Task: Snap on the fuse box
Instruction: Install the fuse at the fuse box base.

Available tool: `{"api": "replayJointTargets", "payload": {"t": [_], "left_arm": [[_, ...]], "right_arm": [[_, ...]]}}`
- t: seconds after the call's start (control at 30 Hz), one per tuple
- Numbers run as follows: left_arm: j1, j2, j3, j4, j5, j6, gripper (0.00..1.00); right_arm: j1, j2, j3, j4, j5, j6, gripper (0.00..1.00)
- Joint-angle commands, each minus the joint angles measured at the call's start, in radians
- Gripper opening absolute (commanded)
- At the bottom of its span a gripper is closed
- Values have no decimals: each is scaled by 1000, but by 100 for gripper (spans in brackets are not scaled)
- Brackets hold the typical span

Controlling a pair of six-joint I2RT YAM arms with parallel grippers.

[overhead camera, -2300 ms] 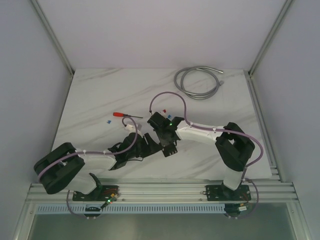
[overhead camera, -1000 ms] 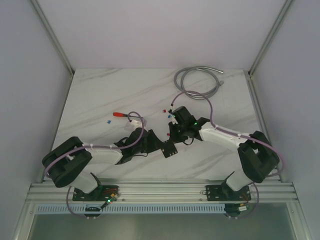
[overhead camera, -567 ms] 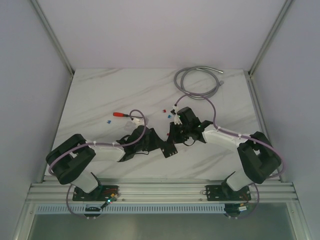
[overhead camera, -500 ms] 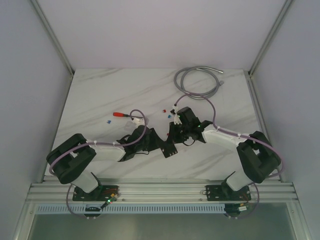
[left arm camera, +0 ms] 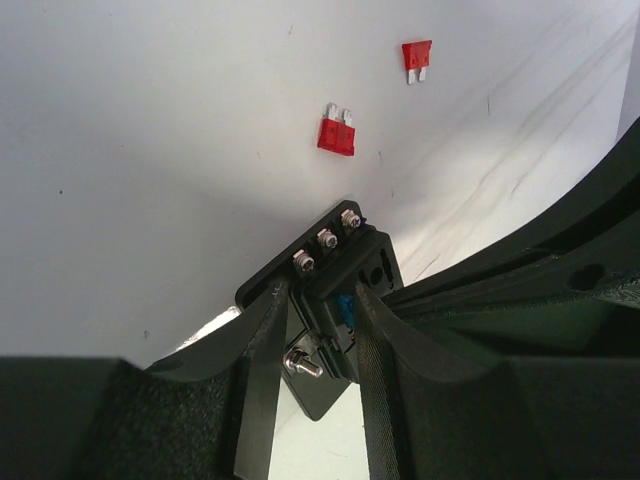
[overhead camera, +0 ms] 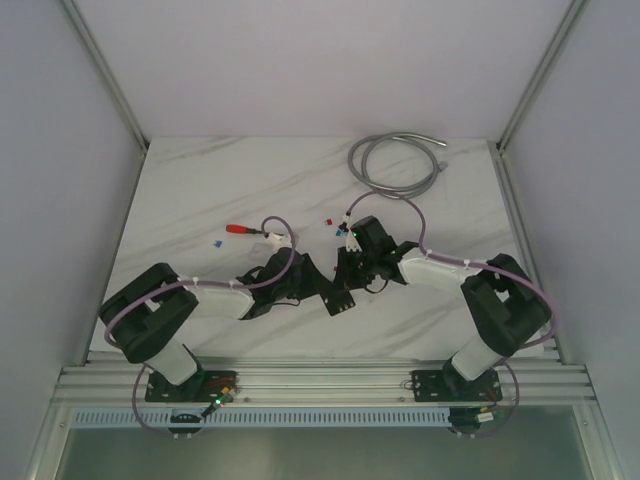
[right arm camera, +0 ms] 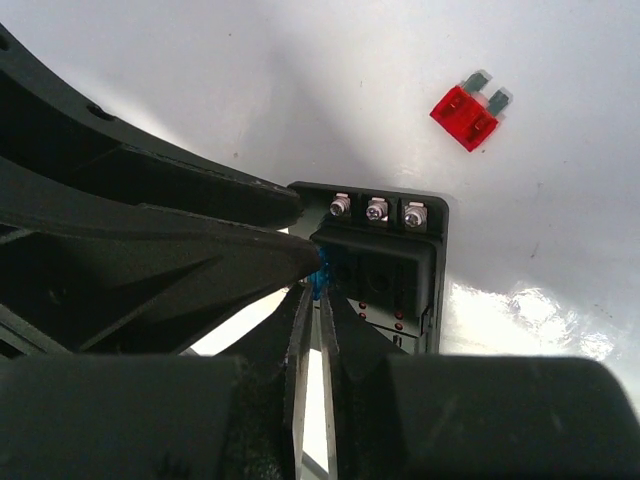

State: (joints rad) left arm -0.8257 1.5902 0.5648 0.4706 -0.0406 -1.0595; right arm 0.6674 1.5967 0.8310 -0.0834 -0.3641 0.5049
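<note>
The fuse box, a small black block with silver screws on a black base plate, stands on the white table; it also shows in the right wrist view and the top view. My left gripper is part open at the box, low on the table. My right gripper is shut on a tiny blue fuse, held at the box's left slot. The blue fuse shows at the box's face, between the left fingers. From above, the right gripper is just behind the box.
Loose red fuses lie beyond the box; one shows in the right wrist view. A red-handled screwdriver lies to the left, a small blue fuse near it. A grey coiled hose lies at the back right.
My right gripper stayed at the box, turning. My left arm stayed on the box, its elbow shifting right.
</note>
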Motion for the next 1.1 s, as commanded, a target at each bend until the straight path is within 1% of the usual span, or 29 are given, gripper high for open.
{"api": "replayJointTargets", "payload": {"t": [0.0, 0.13, 0.27, 0.5, 0.57, 0.93, 1.0, 1.07], "left_arm": [[2, 31, 15, -2, 19, 14, 41], [2, 49, 11, 6, 51, 7, 38], [-3, 57, -12, 17, 73, -11, 35], [-29, 54, -26, -23, 72, -16, 33], [-35, 51, -29, -37, 69, -16, 30], [-48, 58, -57, -51, 62, -28, 24], [-47, 52, -73, -46, 59, -36, 24], [-47, 27, -80, -53, 41, -38, 24]], "right_arm": [[-3, 25, -10, 5, -11, -1, 12], [-3, 36, -13, -33, 11, -8, 3], [-3, 41, -29, -57, 33, -12, 0], [5, 75, -41, -115, 106, -18, 0], [12, 86, -40, -139, 138, -24, 0], [56, 182, -21, -242, 336, -18, 0], [59, 194, -13, -250, 351, -21, 0], [73, 172, -2, -239, 346, -37, 0]]}}
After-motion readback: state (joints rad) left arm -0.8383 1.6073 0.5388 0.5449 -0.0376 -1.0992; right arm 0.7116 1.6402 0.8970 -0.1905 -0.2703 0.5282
